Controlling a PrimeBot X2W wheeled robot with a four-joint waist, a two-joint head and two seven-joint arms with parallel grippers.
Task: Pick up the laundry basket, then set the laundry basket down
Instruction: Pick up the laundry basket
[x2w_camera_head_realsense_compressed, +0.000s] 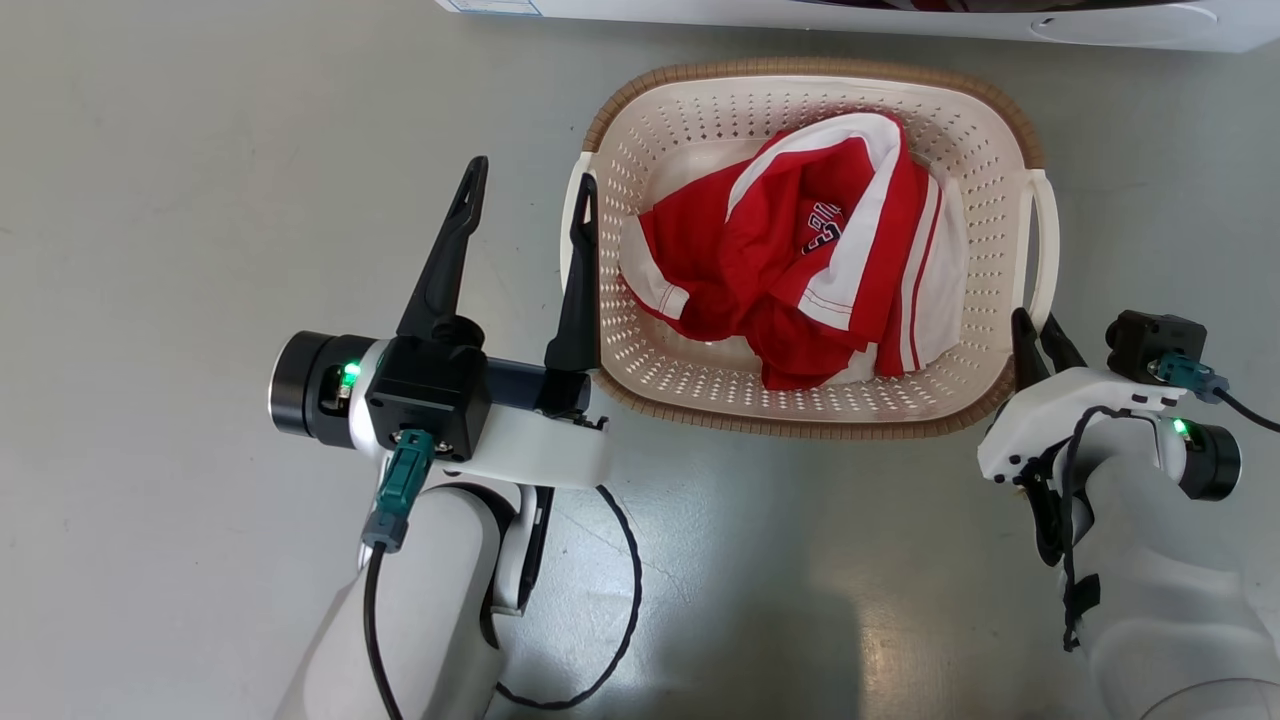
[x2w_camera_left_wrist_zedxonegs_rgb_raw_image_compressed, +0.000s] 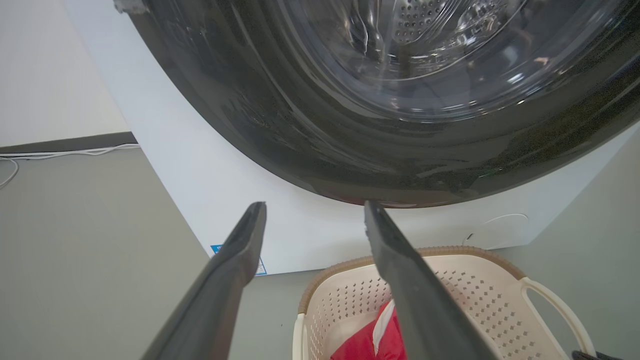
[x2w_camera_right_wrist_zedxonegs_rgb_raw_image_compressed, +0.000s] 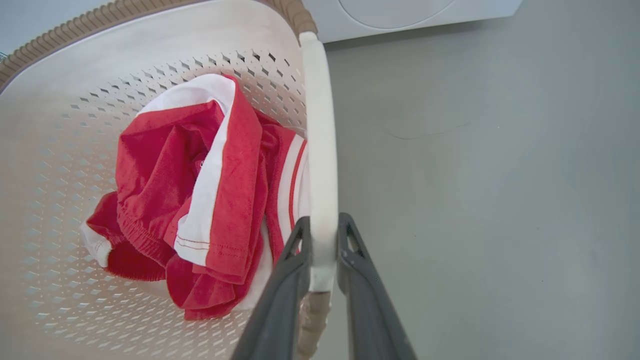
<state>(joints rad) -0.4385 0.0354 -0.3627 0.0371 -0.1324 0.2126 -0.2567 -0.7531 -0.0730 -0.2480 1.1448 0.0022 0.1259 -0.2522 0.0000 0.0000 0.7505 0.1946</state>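
Now | L tool (x2w_camera_head_realsense_compressed: 533, 172) spread wide | R tool (x2w_camera_right_wrist_zedxonegs_rgb_raw_image_compressed: 323, 218) clamps laundry basket (x2w_camera_head_realsense_compressed: 800, 70) handle (x2w_camera_right_wrist_zedxonegs_rgb_raw_image_compressed: 320, 150) | washer (x2w_camera_head_realsense_compressed: 1000, 24) cut off

The grey floor (x2w_camera_head_realsense_compressed: 200, 150) carries the laundry basket (x2w_camera_head_realsense_compressed: 700, 390) before the washing machine (x2w_camera_head_realsense_compressed: 700, 15).

Bright even light, soft glare on the floor (x2w_camera_head_realsense_compressed: 890, 640), wrist views edge-warped.

Cream perforated laundry basket (x2w_camera_head_realsense_compressed: 700, 385), upright, floor
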